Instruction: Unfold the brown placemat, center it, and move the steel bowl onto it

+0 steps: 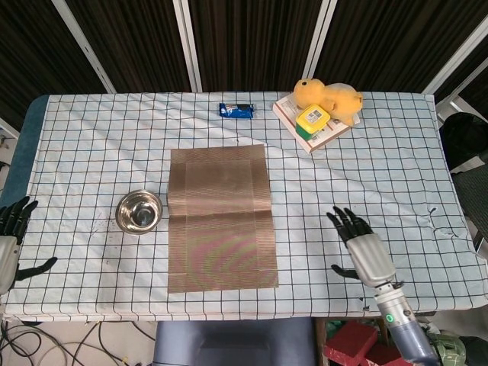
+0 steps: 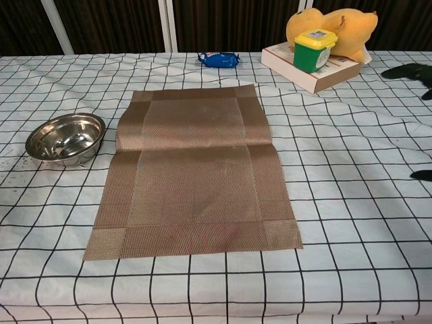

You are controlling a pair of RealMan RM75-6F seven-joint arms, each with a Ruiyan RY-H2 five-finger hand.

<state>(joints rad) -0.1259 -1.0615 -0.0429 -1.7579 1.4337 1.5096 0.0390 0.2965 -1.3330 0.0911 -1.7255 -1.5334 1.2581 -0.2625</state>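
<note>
The brown placemat [image 1: 221, 219] lies unfolded and flat near the middle of the checked tablecloth [image 1: 366, 175], with one crease across its middle. The steel bowl [image 1: 139, 211] stands upright on the cloth just beside the mat, at its 9 o'clock, not touching it.

The right hand [image 1: 361, 248] is over the cloth at the mat's 4 o'clock, well apart from it, fingers spread and holding nothing. In the chest view only its dark fingertips [image 2: 408, 71] poke in at the right edge; the rest is cut off. The left hand [image 1: 9, 242] sits at the frame's left edge, at 9 o'clock from the bowl and over the cloth's left end; it is partly cropped, yet its fingers show apart and empty.

At the table's 12 to 1 o'clock lie a blue packet [image 1: 235, 110], and a yellow plush toy [image 1: 329, 97] beside a green tub with a yellow lid [image 1: 313, 120] that stands on a white box [image 1: 329, 136]. The packet's print is too small to read.
</note>
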